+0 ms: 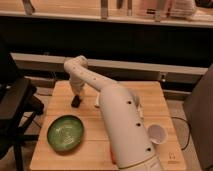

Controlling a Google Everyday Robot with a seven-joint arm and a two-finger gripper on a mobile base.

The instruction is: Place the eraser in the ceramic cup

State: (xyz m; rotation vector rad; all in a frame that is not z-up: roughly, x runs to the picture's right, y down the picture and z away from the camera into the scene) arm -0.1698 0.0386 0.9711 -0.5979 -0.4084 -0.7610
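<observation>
My white arm reaches from the front right across the wooden table [60, 97] to its far left part. The gripper [76, 101] hangs there, pointing down, its dark tip at or just above the table top. A small dark block, seemingly the eraser [98, 102], lies just under it. I cannot tell whether the gripper holds anything. The white ceramic cup [156, 134] stands upright at the table's front right, far from the gripper and partly behind my arm.
A green round plate [65, 132] lies at the front left, below the gripper. A dark chair [15, 107] stands close to the table's left edge. A dark wall with a pale ledge runs behind the table.
</observation>
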